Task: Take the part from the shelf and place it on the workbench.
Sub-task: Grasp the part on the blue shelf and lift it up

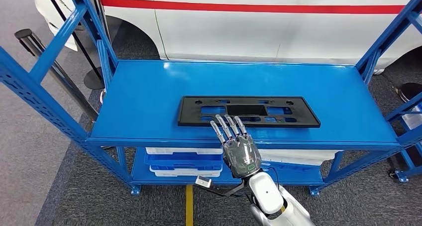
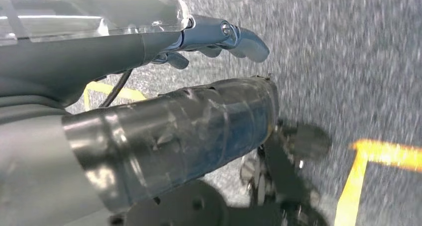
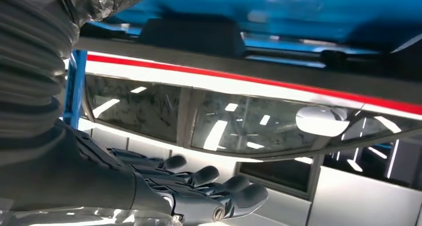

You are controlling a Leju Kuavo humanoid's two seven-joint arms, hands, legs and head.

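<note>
A flat black rectangular part [image 1: 249,111] with several cut-outs lies near the front of the blue shelf top [image 1: 149,91]. My right hand [image 1: 240,149] comes up from below the front edge. It holds nothing; its fingers [image 1: 226,126] are straight, apart and reach over the part's near edge. Whether they touch the part I cannot tell. In the right wrist view the same fingers [image 3: 209,186] are stretched out flat, with the side of the white car beyond them. My left hand [image 2: 149,86] hangs over the grey floor, holding nothing.
A white car with a red stripe [image 1: 249,8] stands right behind the shelf. Slanted blue uprights [image 1: 54,47] [image 1: 393,32] flank the shelf top. White and blue bins [image 1: 184,161] sit on the lower shelf. Black stanchion posts [image 1: 94,32] stand at the left. A yellow line [image 1: 189,206] marks the floor.
</note>
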